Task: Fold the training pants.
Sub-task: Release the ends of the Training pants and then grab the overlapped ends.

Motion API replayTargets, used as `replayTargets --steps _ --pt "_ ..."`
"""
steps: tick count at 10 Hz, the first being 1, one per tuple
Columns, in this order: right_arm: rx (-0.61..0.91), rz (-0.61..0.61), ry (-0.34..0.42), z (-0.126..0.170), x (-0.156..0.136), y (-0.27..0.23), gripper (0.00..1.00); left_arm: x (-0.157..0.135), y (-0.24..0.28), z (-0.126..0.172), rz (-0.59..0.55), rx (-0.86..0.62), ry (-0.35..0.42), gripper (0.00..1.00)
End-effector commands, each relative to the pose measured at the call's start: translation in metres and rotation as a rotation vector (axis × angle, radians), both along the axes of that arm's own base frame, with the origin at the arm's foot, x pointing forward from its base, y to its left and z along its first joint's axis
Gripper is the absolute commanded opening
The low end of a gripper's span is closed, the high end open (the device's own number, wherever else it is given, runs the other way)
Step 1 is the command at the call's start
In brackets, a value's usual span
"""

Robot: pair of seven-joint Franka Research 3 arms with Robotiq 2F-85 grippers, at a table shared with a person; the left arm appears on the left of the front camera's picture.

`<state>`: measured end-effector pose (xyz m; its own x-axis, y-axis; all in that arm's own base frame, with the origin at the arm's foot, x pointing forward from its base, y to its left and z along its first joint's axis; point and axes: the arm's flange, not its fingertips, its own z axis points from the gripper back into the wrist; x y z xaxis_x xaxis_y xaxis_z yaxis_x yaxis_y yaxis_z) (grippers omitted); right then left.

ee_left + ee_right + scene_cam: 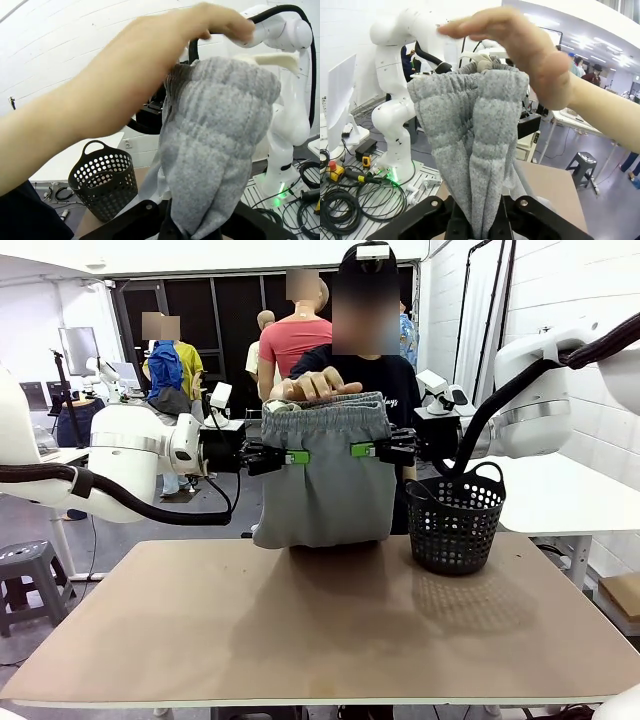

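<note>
The light grey training pants (325,475) hang in the air above the far edge of the table, folded, with the gathered waistband on top. My left gripper (292,457) is shut on their left side and my right gripper (362,450) is shut on their right side. A person's hand (315,387) hovers just above the waistband. In the left wrist view the grey fabric (215,145) rises from between my fingers, with the person's arm (100,105) across it. In the right wrist view the pants (470,135) are pinched at the bottom, the hand (520,40) over them.
A black mesh basket (455,518) stands on the table's far right, close to the hanging pants. The brown table (320,630) stretches bare toward me. The person stands right behind the pants at the far edge.
</note>
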<state>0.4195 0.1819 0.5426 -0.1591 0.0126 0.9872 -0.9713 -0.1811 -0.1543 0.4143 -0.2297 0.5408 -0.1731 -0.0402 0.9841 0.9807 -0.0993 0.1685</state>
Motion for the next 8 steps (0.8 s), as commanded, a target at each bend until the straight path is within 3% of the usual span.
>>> replayTargets --steps 1,8 --pt "0.006 0.007 -0.003 -0.0006 -0.0038 -0.0003 0.00 -0.0013 -0.0013 0.0024 -0.001 -0.004 -0.002 0.00" --pt "0.006 0.007 -0.003 -0.0006 -0.0038 -0.0003 0.00 -0.0013 -0.0013 0.0024 -0.001 -0.004 -0.002 0.00"
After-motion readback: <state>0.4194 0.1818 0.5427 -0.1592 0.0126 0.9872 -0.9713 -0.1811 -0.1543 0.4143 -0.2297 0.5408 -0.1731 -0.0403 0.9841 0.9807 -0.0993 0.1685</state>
